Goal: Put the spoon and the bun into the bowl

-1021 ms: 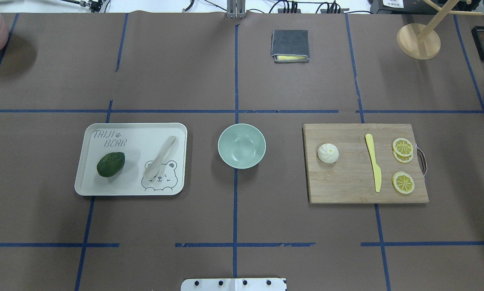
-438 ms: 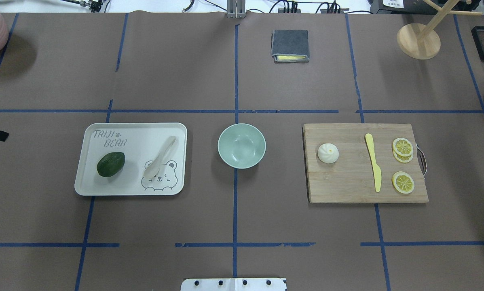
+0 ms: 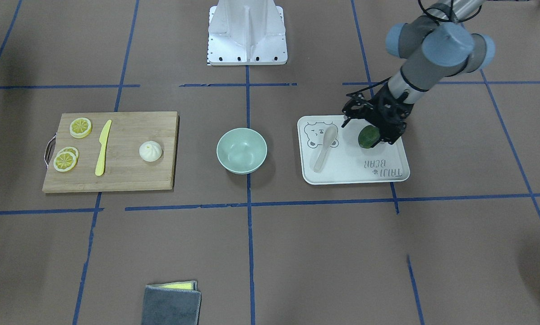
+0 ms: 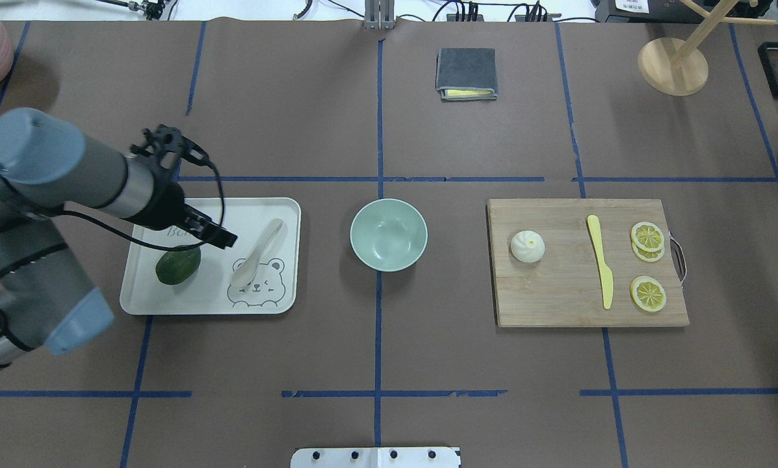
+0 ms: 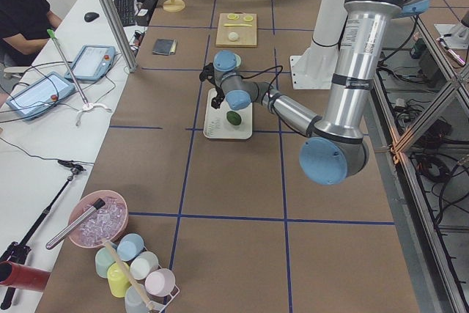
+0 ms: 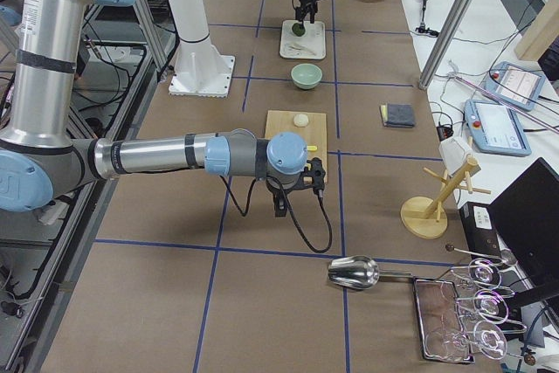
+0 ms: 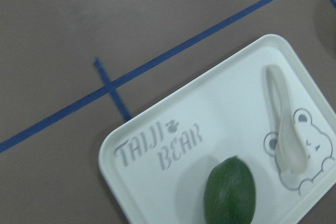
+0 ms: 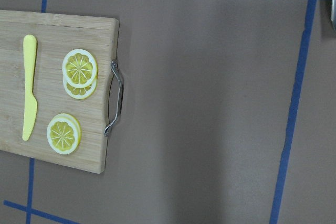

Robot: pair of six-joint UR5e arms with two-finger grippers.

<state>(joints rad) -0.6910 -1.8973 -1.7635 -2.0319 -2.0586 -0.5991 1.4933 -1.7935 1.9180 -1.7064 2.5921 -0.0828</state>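
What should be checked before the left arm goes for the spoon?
1. The spoon lies free on the tray, apart from the avocado: ok.
2. The left gripper is lined up over the spoon: not ok, it hangs nearer the avocado.
3. The left gripper is open: ok.
4. The bowl is empty, with nothing over it: ok.
5. The bun lies free on the cutting board, apart from the knife: ok.
6. The right gripper is open: ok.
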